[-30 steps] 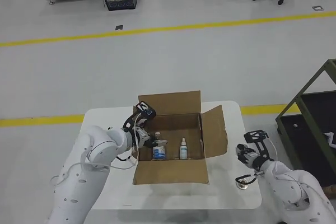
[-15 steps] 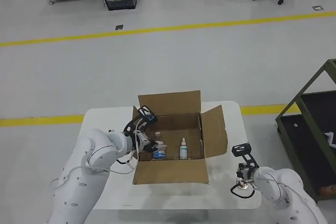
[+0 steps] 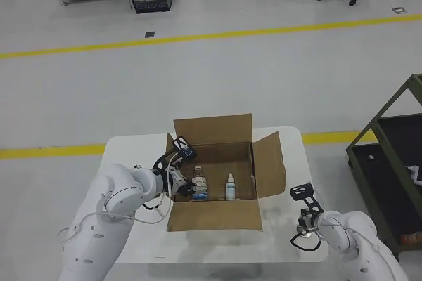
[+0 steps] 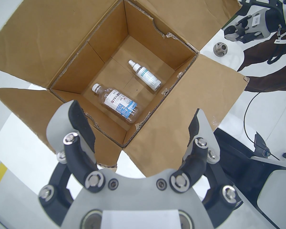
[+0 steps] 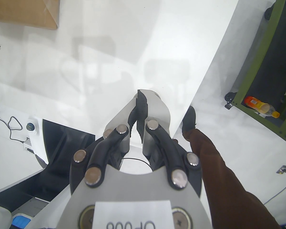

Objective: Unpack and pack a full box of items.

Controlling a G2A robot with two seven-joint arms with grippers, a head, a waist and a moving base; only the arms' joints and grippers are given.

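Left wrist view: left gripper [image 4: 137,113] jaws released and spread wide, hovering above one corner of the open brown cardboard box [image 4: 143,24]. Straight beyond the jaws, on the box floor, lies the clear plastic bottle with a white-and-blue label [image 4: 120,103], on its side and nearest the pads. Farther out from the jaws lies the small white spray bottle [image 4: 145,75], also on its side, roughly parallel to the first and apart from it. All four box flaps are folded outward. Right wrist view: right gripper [image 5: 140,101] jaws clenched, black pads pressed together, over the white tabletop [image 5: 109,36]. A box flap corner sits well ahead of these jaws. A small silver flanged metal cylinder [image 4: 220,48] stands on the table just beside the right gripper. Off to one side, past the table edge, is a green metal rack [image 5: 250,72] with an orange bottle [image 5: 259,104] lying on its shelf.
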